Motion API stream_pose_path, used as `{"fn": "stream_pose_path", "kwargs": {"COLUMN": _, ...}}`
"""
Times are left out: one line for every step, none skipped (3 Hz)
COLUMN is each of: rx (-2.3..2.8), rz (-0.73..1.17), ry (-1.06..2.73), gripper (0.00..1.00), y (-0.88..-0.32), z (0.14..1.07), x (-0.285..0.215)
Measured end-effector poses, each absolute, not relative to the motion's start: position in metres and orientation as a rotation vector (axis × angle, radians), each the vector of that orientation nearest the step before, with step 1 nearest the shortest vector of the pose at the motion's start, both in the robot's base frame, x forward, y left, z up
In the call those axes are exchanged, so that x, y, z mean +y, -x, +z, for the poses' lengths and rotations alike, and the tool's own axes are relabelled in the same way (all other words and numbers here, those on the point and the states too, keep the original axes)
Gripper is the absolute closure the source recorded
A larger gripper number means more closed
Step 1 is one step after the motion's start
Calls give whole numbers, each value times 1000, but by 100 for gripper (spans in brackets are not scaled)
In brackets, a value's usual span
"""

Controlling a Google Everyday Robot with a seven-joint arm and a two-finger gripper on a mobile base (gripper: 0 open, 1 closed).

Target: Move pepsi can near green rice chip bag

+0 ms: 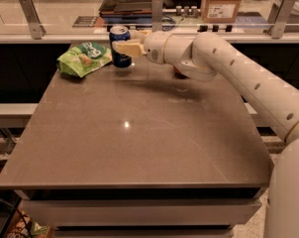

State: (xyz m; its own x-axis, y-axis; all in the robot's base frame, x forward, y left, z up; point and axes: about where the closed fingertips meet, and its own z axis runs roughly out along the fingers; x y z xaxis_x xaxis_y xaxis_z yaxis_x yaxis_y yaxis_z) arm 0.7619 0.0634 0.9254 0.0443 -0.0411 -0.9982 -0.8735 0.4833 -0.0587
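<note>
Pepsi can (121, 59) is held upright just beside the green chip bag (84, 58), at the table's (139, 143) far edge.
Gripper (123, 41) is clamping its dark blue side, silver top showing above.

You see the pepsi can (118, 34) upright in the upper left of the frame: dark blue, silver top, clamped in the gripper (122, 47). Just left of it lies the green rice chip bag (83, 59), light green, shiny, wrinkled, white lettering up. Whether bag and can touch, you can't tell.
</note>
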Motion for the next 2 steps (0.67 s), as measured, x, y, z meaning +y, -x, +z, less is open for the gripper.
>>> {"fn": "stream_pose_path", "kwargs": {"rx": 1389, "rz": 780, "ry": 874, "gripper": 100, "y": -762, "z": 925, "x": 64}}
{"fn": "stream_pose_path", "kwargs": {"rx": 1412, "rz": 776, "ry": 900, "gripper": 100, "y": -761, "z": 918, "x": 72}}
